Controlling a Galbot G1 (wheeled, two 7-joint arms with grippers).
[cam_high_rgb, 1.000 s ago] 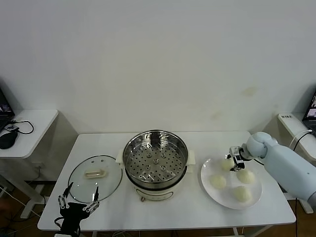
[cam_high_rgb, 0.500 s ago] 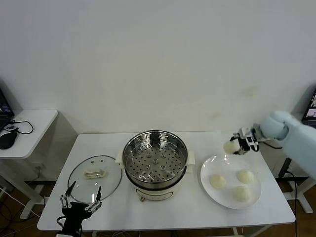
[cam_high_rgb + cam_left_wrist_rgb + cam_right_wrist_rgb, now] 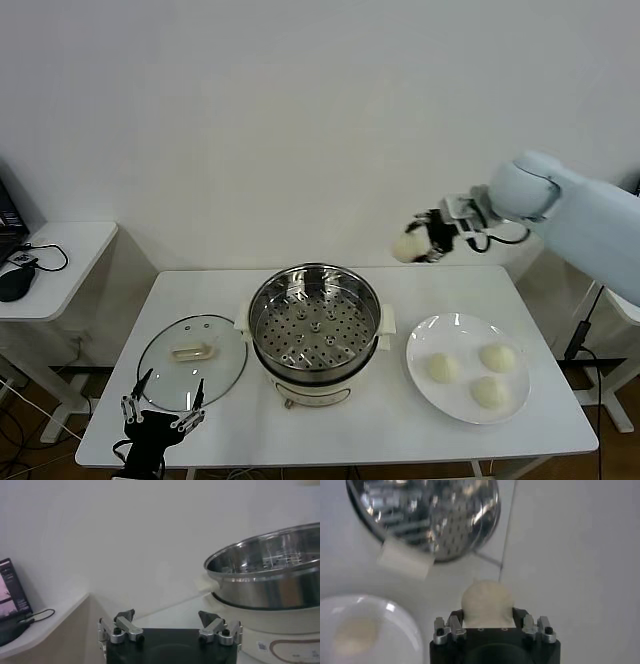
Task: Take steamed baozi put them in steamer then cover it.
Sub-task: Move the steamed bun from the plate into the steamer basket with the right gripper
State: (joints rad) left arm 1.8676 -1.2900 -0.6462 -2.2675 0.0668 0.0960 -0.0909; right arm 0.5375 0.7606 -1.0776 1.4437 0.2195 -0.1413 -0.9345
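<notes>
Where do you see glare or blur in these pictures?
Head view: bright glints on the steamer rim, soft reflections on the cover. Right wrist view: strong glare inside the steamer, the plate soft, the baozi in the right gripper fairly clear. Left wrist view: left gripper sharp.

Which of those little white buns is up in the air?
The round cream-white bun gripped in the right pincer, raised beside the steamer; the other three sit on the flat white plate.

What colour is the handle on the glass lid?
Cream-white handle on the lid, clearest in the head view.
</notes>
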